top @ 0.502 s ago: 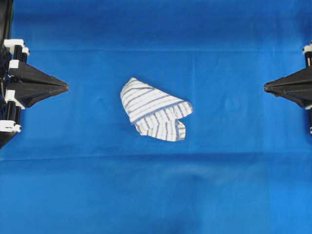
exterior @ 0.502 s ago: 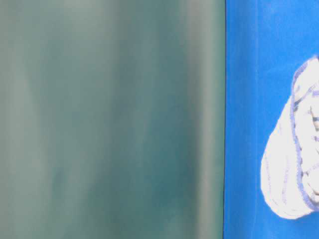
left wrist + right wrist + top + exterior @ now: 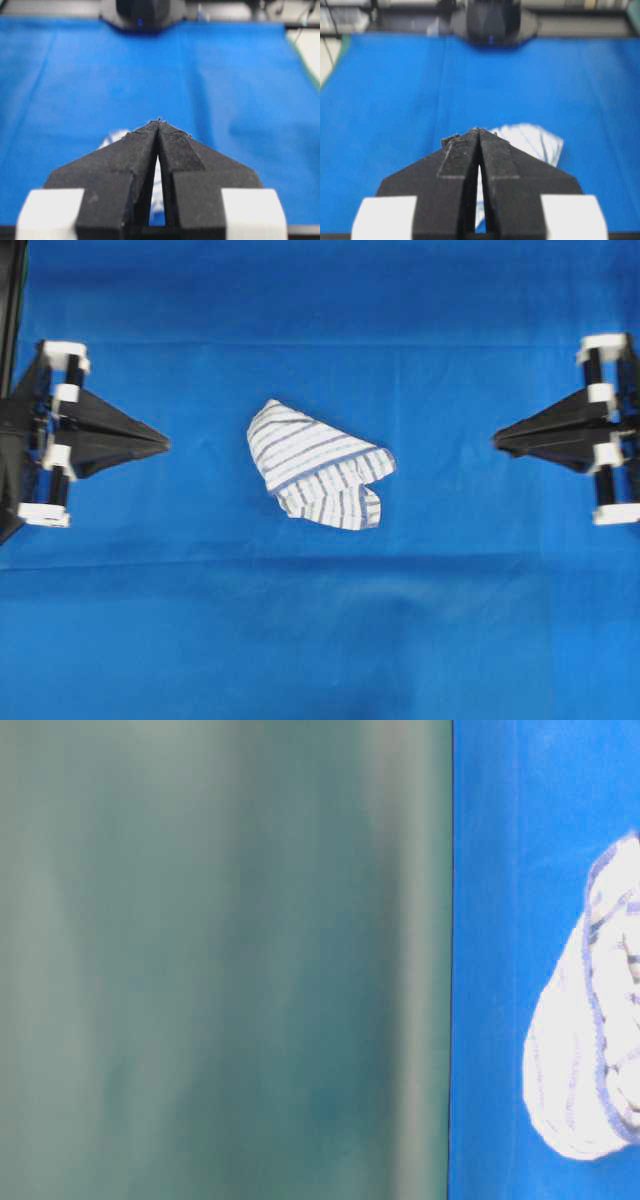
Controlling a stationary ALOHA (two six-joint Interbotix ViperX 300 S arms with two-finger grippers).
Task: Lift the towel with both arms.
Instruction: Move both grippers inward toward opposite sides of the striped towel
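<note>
Towel (image 3: pixel 318 466): crumpled mid-cloth, untouched.
Left gripper (image 3: pixel 166 443): tips pressed together, empty, aimed at towel.
Right gripper (image 3: pixel 496 441): same; I reckon approach staging.

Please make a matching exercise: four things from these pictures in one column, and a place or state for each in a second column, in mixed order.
1. towel
2. left gripper
3. right gripper
4. table cloth

A. shut, at the right edge of the overhead view
B. plain blue, spread under everything
C. crumpled, in the middle, touched by nothing
D. shut, at the left edge of the overhead view

Pairs: 1-C, 2-D, 3-A, 4-B
</note>
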